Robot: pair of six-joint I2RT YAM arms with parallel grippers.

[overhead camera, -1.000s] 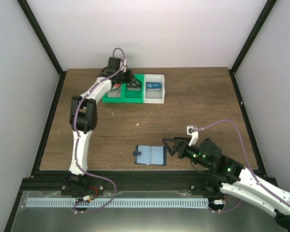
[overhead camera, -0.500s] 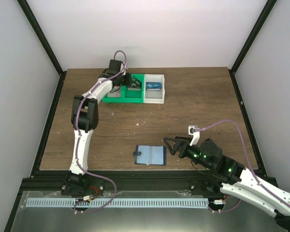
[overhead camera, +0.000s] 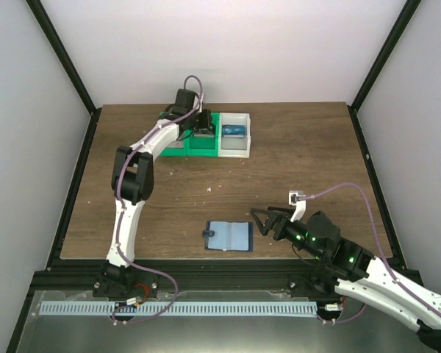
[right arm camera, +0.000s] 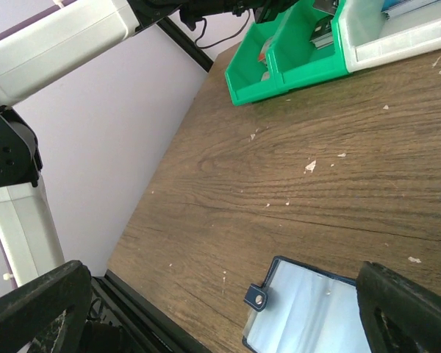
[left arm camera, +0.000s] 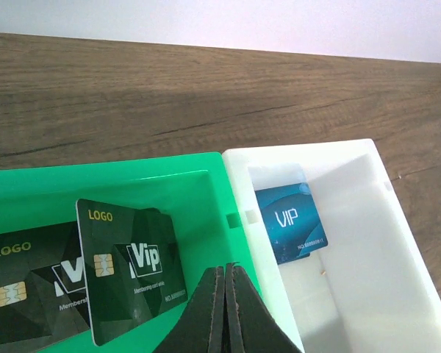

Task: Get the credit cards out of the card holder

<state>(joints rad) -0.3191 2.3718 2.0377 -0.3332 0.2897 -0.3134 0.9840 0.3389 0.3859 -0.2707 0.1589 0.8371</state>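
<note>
Taking the table (overhead camera: 301,147) from overhead as a clock face, with the arm bases at 6, the card holder (overhead camera: 228,236) is lying open and flat near the 6 o'clock edge, its small tab pointing to 9. Its pale blue pockets are showing no card in the overhead or the right wrist view. The emptying is therefore looking finished or nearly so, though a card tucked deep inside cannot be ruled out.

Toward 12 o'clock, the green bin (left arm camera: 95,173) and the white bin (left arm camera: 353,294) are standing side by side, touching. A pale patch in the green bin's 9 o'clock compartment is probably the credit cards (overhead camera: 176,144), but it is too small to tell. Two dark cards (left arm camera: 128,268) are lying overlapped in the other green compartment, and a blue card (left arm camera: 290,220) is sitting in the white bin.

The left gripper (left arm camera: 226,309) is hovering clenched on nothing, right above the green compartment with the dark cards. The right gripper (overhead camera: 259,220) is hanging spread wide and empty, just at 3 o'clock of the holder.

What is likely remaining is a check of the pockets and drawing both arms back. A broad band of bare wood is lying between holder and bins, giving the right arm free passage. The holder is sitting close to the near edge, so a push toward 6 is risking a slide off. The left gripper is needing to rise over the bin walls before swinging away.
</note>
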